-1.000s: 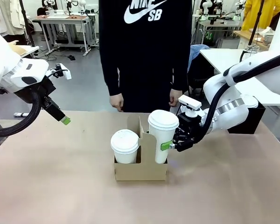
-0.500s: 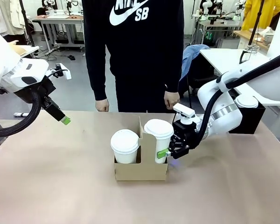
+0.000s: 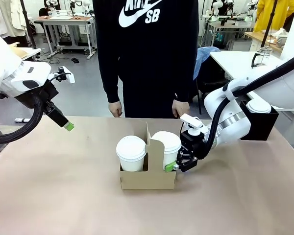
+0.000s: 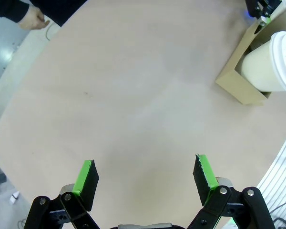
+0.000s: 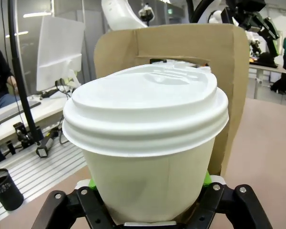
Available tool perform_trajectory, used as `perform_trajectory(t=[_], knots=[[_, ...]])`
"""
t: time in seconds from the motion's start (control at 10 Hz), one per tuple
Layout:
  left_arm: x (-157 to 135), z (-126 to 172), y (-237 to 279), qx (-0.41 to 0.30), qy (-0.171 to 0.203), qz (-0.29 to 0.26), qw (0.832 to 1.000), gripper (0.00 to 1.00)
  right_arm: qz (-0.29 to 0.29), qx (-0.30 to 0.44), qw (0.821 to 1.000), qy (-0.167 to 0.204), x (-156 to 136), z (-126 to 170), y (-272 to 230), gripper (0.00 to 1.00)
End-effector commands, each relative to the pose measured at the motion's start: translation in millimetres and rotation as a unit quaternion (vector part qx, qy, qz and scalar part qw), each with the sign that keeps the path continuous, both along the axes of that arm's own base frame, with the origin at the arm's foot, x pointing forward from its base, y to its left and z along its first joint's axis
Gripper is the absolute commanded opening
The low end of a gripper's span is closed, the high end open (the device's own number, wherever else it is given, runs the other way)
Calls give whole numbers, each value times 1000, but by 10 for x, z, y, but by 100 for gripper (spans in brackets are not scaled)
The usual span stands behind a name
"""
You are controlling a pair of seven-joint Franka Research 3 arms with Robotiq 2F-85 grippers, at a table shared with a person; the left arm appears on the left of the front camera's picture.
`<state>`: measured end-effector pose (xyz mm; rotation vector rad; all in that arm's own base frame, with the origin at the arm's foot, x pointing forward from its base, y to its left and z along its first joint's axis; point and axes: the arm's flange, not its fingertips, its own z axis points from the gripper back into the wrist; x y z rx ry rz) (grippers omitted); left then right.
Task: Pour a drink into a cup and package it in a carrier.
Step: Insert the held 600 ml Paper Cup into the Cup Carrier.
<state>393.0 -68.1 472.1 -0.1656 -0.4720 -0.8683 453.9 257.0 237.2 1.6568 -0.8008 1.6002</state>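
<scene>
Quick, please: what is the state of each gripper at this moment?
Left gripper: open, holding nothing, above the table.
Right gripper: shut on the cup, which sits in the carrier.

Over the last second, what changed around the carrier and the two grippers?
The right gripper, shut on the tall cup, lowered it into the carrier's right pocket, so it now sits much deeper. The person shifted slightly at the far side. The shorter cup stayed in the left pocket, and the left gripper stayed open, raised over the table.
</scene>
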Motion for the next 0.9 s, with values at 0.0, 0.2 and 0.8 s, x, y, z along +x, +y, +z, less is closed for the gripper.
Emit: perform_trajectory(t=[0.0, 0.2, 0.8], knots=[[-14, 8, -5, 0, -1, 1, 1000, 100, 6, -9, 999, -36, 15, 18, -55, 100], [-14, 8, -5, 0, -1, 1, 1000, 100, -5, -23, 998, -54, 27, 77, -138, 100], [-14, 8, -5, 0, -1, 1, 1000, 100, -96, -61, 992, -55, 179, 490, -819, 100]])
